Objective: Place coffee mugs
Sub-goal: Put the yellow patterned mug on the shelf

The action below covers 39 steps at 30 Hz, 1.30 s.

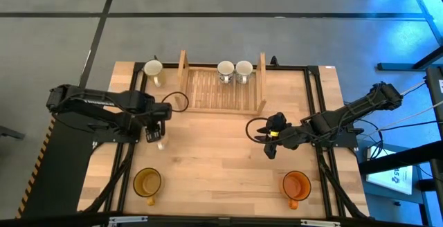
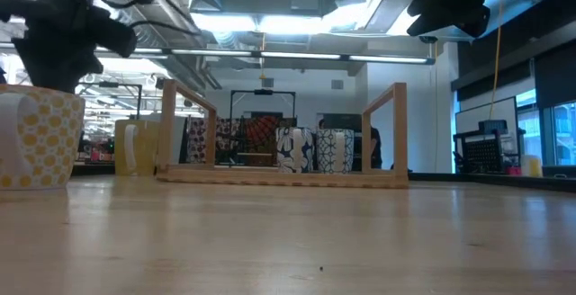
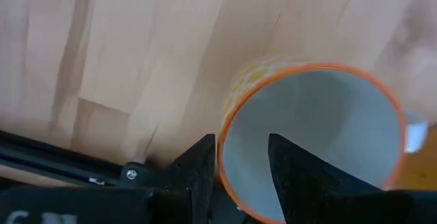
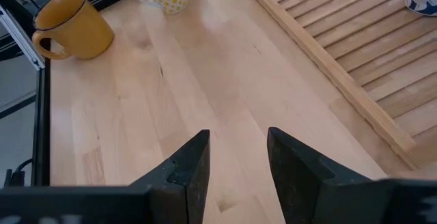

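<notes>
So your left gripper had its jaws straddling the rim of the yellow-dotted mug, upright on the worktop by the rack's left end. Right gripper: jaws spread, nothing in them, mid-worktop.

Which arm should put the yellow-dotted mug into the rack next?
Left. Its hand already straddles the dotted mug's rim, just off the rack's left end. The right hand is empty over bare table, right of centre.

Six coffee mugs (four pale, one amber, one orange), one wooden rack, two arms
</notes>
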Tool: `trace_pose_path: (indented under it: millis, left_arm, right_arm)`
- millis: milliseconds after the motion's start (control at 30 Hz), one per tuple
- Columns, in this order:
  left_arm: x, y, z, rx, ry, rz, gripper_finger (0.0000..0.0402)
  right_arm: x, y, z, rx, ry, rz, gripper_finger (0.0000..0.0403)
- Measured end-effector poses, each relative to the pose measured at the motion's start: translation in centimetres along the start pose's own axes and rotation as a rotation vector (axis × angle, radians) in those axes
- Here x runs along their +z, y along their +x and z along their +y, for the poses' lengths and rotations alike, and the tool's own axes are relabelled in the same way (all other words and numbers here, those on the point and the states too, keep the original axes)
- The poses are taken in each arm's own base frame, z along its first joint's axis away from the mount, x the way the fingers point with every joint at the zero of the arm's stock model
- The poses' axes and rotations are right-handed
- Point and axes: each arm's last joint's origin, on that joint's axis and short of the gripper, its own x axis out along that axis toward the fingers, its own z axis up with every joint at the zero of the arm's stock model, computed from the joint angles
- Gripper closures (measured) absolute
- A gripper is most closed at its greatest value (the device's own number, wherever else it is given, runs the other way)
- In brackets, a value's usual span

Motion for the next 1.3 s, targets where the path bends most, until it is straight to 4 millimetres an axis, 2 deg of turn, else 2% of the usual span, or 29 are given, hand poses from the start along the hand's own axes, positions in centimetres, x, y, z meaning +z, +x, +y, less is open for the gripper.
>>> trace_pose_path:
  millis: [200,367,467,633,800,900,1133,1300]
  left_arm:
    - [-0.2,1.3,0.1,0.001,0.000,0.002,0.0270]
    - [-0.2,1.5,0.1,-0.001,0.023,0.002,0.0279]
    - [-0.2,1.5,0.1,-0.007,0.029,0.005,0.0306]
    - [-0.1,1.5,0.0,-0.028,0.090,-0.002,0.0381]
    - [0.0,1.2,-0.1,-0.041,0.079,-0.002,0.0385]
    - [0.5,-0.7,-0.5,-0.081,0.054,-0.035,0.0385]
    - [2.3,-8.6,-1.6,-0.139,0.063,-0.300,0.0385]
    - [3.9,-12.9,-1.4,-0.041,0.088,-0.424,0.0385]
  right_arm:
    - [0.0,0.0,0.0,0.000,0.000,0.000,0.0269]
    - [0.0,0.0,0.0,-0.014,0.001,-0.013,0.0269]
    - [0.0,0.0,0.0,-0.015,0.001,-0.014,0.0269]
    - [0.0,0.0,0.0,-0.015,0.002,-0.014,0.0269]
    - [0.0,0.0,0.0,-0.015,0.003,-0.014,0.0269]
    - [0.0,0.0,0.0,-0.015,0.003,-0.014,0.0269]
    - [0.1,0.0,0.0,-0.015,0.003,-0.014,0.0269]
    - [0.1,0.0,0.0,-0.014,0.004,-0.015,0.0269]
